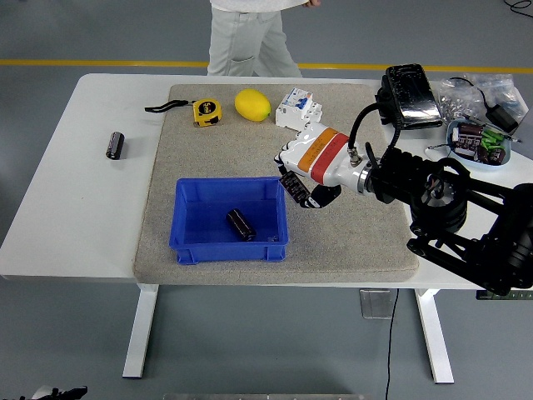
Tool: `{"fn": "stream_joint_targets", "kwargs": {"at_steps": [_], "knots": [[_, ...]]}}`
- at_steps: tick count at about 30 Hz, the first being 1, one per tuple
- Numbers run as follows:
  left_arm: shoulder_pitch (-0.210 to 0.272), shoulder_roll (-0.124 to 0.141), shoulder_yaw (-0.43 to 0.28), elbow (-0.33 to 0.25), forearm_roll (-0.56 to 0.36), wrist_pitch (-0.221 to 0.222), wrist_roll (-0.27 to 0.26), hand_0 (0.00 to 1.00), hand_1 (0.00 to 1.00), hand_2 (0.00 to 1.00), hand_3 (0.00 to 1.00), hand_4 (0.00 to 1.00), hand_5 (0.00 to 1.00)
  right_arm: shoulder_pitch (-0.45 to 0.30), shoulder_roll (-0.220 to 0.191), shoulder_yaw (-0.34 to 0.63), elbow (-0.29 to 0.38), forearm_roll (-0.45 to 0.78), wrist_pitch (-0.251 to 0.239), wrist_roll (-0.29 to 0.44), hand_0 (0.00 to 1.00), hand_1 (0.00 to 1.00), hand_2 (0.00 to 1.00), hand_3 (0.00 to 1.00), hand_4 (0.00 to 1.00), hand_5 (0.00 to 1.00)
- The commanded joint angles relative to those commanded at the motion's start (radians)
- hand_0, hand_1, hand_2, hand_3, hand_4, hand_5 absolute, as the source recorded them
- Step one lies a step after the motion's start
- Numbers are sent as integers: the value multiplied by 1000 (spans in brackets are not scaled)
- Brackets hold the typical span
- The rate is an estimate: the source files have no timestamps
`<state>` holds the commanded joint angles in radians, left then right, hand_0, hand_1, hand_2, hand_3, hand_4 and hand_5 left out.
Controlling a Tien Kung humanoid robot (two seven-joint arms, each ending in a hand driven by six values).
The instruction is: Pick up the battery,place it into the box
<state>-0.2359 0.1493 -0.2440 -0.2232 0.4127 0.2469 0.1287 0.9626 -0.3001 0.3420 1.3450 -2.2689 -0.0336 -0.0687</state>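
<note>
Carrying a dark cylindrical battery (293, 185) in its curled fingers, the robot's right hand (310, 171) hangs just beside the right rim of the blue box (183, 223) on the grey mat (366, 233). The battery sits low in the grasp, tilted, its body pinched between the fingers and clear of the mat. A second battery (240, 224) already lies inside the box, and a third (115, 144) rests on the bare white table (75, 208) well to the left.

The cell looks rigid, smooth-sided and compact, probably dense for its bulk, so it is likely to roll or slip if held loosely; a hold across the middle of its round body appears the safest. The fingers are closed tightly around it, with no spread visible. The left hand just shows at the bottom-left edge of the frame.

At the mat's far edge sit a tape measure (206, 111), a lemon (252, 105) and a white circuit breaker (298, 108), while a person (246, 37) stands beyond the table.
</note>
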Motion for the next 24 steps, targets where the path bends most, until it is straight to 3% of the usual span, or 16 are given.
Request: {"fn": "stream_joint_targets", "kwargs": {"at_steps": [7, 8, 11, 13, 14, 24], "knots": [[5, 0, 6, 0, -9, 4, -2, 705, 685, 729, 593, 609, 484, 34, 69, -45, 4, 0, -12, -23, 2, 113, 531, 530, 922, 226], [5, 1, 7, 0, -10, 3, -2, 708, 683, 732, 593, 608, 483, 39, 82, -55, -7, 0, -10, -26, 2, 167, 651, 631, 954, 256], [6, 2, 8, -1, -12, 3, -2, 708, 683, 732, 593, 608, 483, 39, 102, -66, -24, 0, 0, -33, 2, 167, 651, 631, 954, 256], [8, 2, 9, -1, -15, 3, -3, 708, 683, 732, 593, 608, 483, 36, 108, -71, -27, 0, 2, -35, 2, 167, 651, 631, 954, 256], [9, 2, 9, -1, -15, 3, -3, 706, 684, 731, 593, 608, 483, 35, 109, -72, -28, 0, 3, -36, 2, 173, 713, 784, 994, 265], [13, 3, 0, -1, 0, 2, 2, 707, 685, 730, 593, 608, 483, 28, 96, -55, -36, 0, 15, -40, 2, 177, 741, 818, 998, 269]]}}
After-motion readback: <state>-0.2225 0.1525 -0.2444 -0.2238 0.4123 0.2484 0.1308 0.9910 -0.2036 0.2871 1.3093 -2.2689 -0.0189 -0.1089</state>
